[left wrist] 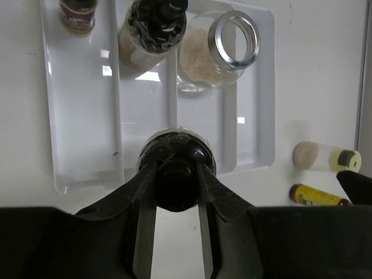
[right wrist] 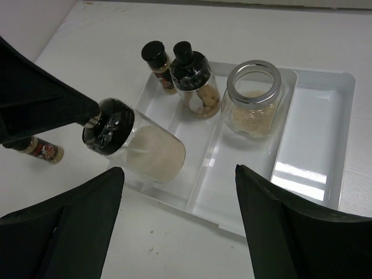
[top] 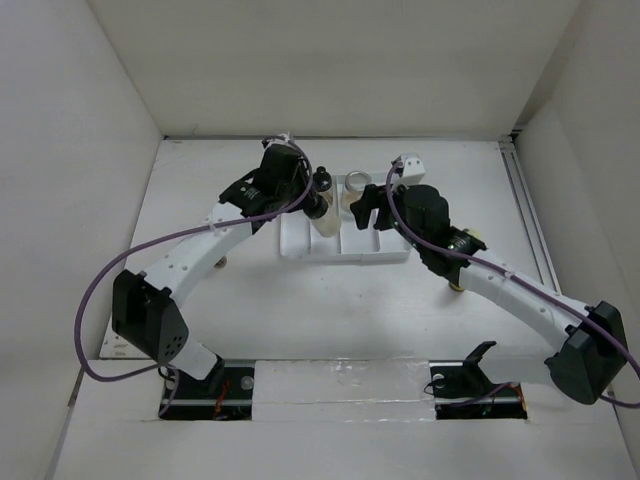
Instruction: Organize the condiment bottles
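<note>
Left gripper (left wrist: 177, 177) tight on tilted black-capped jar (right wrist: 156, 154) at white tray (right wrist: 325, 116); right gripper (right wrist: 177, 180) wide-spread nearby.

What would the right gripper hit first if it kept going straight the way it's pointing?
Most likely the black-capped jar that the left gripper holds tilted over the white tray, just ahead of the open right gripper. Height is unclear; it might meet the tray's near rim instead.
</note>
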`<act>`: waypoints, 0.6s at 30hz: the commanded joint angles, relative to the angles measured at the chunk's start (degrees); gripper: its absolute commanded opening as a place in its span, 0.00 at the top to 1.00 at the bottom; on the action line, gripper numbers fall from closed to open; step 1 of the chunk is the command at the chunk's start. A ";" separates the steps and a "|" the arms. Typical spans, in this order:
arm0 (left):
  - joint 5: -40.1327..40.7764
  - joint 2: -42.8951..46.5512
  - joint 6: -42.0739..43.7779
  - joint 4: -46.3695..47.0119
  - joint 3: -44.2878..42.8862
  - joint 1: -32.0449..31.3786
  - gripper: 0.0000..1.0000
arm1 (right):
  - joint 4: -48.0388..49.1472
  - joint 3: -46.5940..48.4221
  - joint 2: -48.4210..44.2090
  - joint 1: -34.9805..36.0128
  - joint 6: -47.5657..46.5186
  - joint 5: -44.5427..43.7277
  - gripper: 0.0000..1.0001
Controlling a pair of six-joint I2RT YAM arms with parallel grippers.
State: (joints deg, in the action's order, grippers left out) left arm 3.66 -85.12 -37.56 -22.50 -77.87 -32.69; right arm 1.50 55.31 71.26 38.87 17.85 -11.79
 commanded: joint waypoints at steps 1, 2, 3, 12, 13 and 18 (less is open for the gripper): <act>5.55 -1.96 0.64 3.71 -6.41 -0.79 0.84 | 1.84 -0.20 -2.27 -0.73 0.61 0.45 0.17; 6.79 -2.85 0.65 3.08 -7.03 -1.58 0.84 | 1.84 -0.20 -2.27 -0.73 0.61 0.45 0.17; 8.97 -3.99 1.34 2.38 -7.82 -2.11 0.84 | 1.84 -0.20 -2.27 -1.25 1.13 -0.07 0.17; 20.74 -11.46 5.30 -1.84 -12.30 -7.38 0.82 | 1.84 -1.34 -5.08 -3.62 2.98 -0.60 0.17; 21.90 -12.51 5.31 -2.37 -13.09 -8.00 0.82 | 1.84 -1.87 -5.08 -3.63 3.51 -0.60 0.17; 22.00 -15.95 5.83 -2.90 -14.86 -9.24 0.82 | 1.84 -1.87 -5.08 -4.16 3.51 -0.07 0.17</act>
State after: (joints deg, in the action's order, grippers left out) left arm 22.37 -102.17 -32.67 -26.41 -89.14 -41.76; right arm 1.58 53.71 67.46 35.09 20.60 -11.81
